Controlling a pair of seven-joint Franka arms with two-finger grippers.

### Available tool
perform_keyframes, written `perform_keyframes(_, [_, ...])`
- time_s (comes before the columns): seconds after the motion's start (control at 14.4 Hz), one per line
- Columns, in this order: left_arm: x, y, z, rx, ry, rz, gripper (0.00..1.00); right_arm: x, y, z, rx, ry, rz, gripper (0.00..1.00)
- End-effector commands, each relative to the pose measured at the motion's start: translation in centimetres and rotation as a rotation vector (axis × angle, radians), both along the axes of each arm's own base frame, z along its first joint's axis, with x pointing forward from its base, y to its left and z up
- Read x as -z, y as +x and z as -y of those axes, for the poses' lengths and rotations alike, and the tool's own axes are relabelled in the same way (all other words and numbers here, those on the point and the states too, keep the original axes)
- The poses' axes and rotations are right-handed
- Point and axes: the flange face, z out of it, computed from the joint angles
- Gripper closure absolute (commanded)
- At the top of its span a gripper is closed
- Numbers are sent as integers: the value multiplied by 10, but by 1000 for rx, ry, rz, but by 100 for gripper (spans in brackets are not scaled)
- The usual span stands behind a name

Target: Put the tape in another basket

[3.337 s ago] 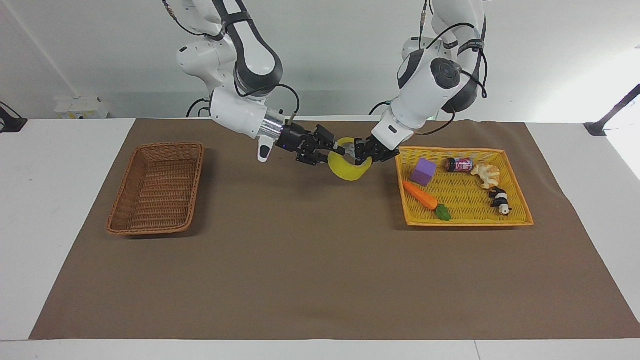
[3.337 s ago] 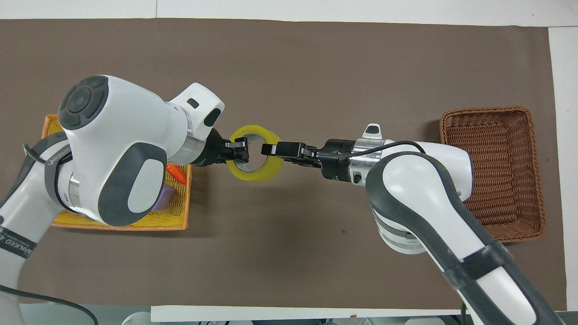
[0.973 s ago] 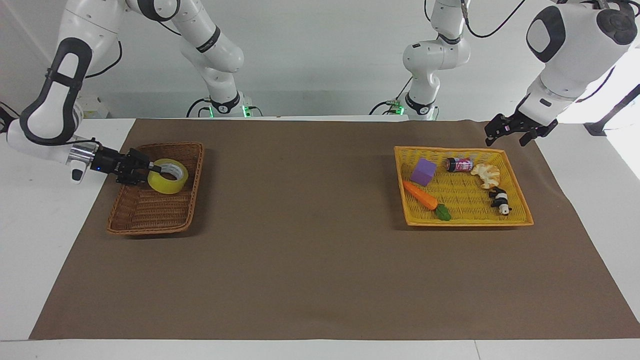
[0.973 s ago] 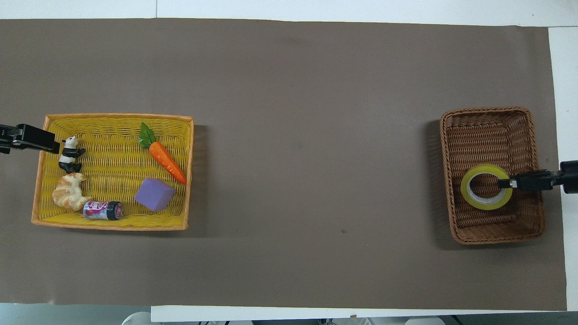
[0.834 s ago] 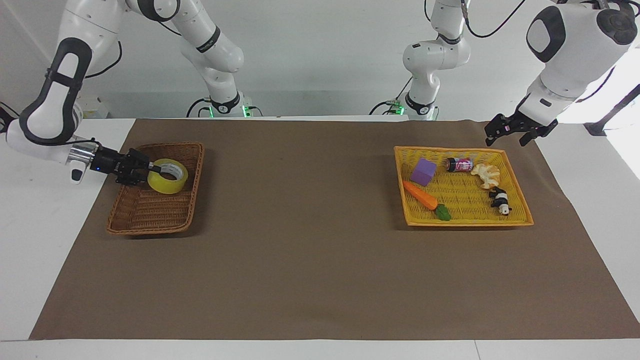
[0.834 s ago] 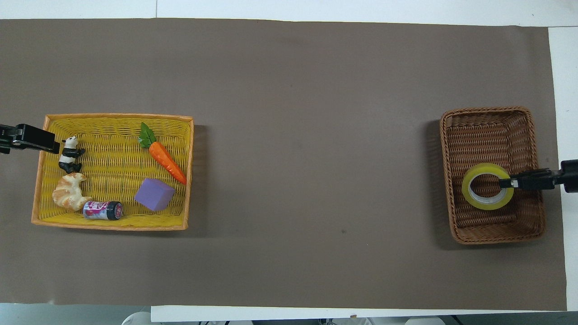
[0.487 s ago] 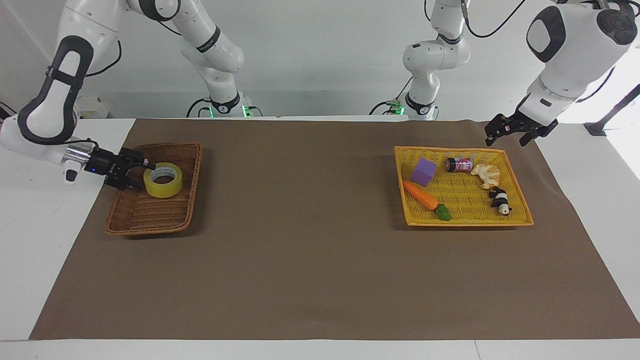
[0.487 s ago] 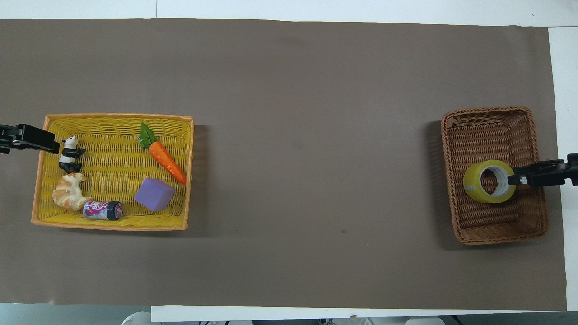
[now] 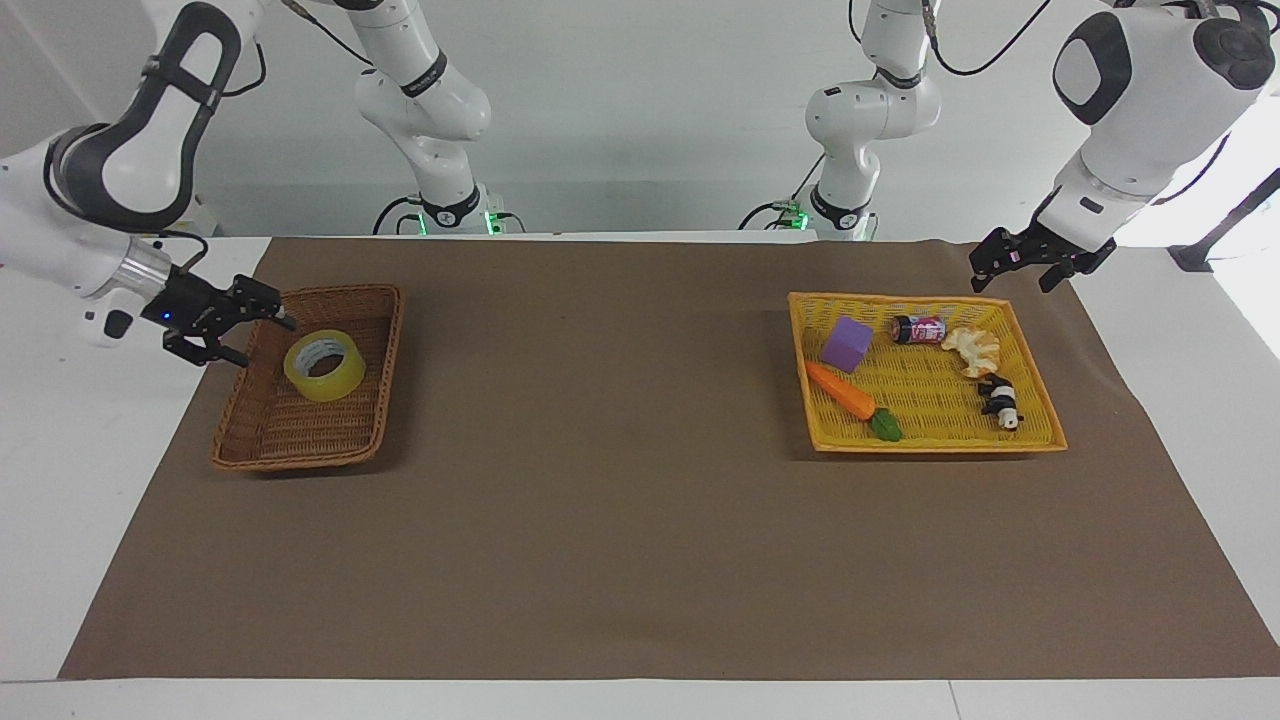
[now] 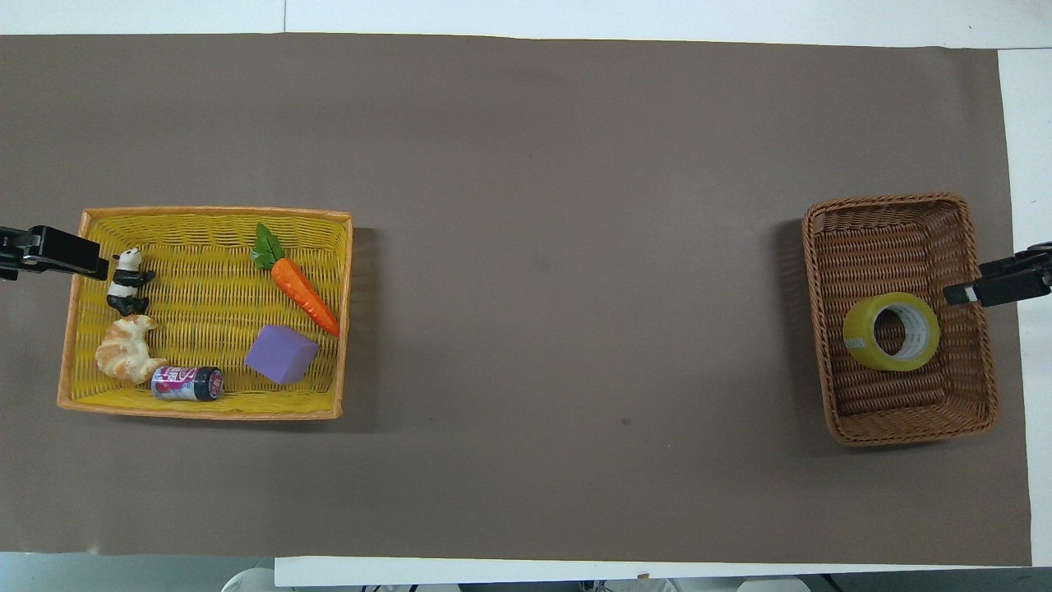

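Two baskets sit on the brown mat (image 9: 620, 520) covering the tabletop (image 9: 60, 480), one at each arm's end. One roll of tape (image 9: 324, 365) lies tilted inside the brown basket (image 9: 300, 440) at the right arm's end, toward the end of it nearer the robots, nothing gripping it. One yellow basket (image 9: 930, 440) at the left arm's end holds five things: one purple block (image 9: 847, 343), one carrot (image 9: 845, 393), one small can (image 9: 919, 328) on its side, one croissant (image 9: 973, 349) and one panda figure (image 9: 1000, 402). Nothing lies on the mat between the two baskets.

Right gripper (image 9: 262, 338) hovers at the brown basket's outer rim, just beside the tape but apart from it, its fingers spread wide and holding nothing; in the overhead view only its tip shows (image 10: 970, 289) at the basket's edge. Left gripper (image 9: 1010, 272) hangs over the mat by the yellow basket's outer side, its fingers also apart and holding nothing; the arm waits there.
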Motion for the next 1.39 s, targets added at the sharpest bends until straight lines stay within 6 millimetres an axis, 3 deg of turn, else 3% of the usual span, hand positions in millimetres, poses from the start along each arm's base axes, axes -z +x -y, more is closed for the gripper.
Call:
perform_keyframes(0.0, [-2,-4,-4,5,23,-4,0,-49,14,-33,95,-122,-4,0])
perform_keyframes(0.21, [-3,-5,-3,6,23,-2,0,-99,17,-75,202,-253,-93,0])
perform_keyframes(0.35, [-2,-4,-3,6,23,-4,0,-126,12,-85,295,-300,-139,0])
perform_keyframes(0.49, [-2,-4,-3,9,22,1,0,-147,2,-102,265,-380,-133,0])
perform_keyframes(0.63, [-7,2,-3,2,21,40,0,-168,-23,-101,296,-392,-139,0])
perform_keyframes(0.7, [-13,2,-3,1,15,52,0,-166,-35,-97,303,-386,-153,0])
perform_keyframes(0.83, [-23,0,2,7,13,62,0,-163,-25,-86,343,-386,-94,0])
perform_keyframes(1.18, [-41,-5,1,5,13,59,0,-142,-1,-83,382,-403,-135,0])
perform_keyframes(1.32, [-41,-6,4,7,11,59,0,-141,-1,-83,384,-403,-137,0])
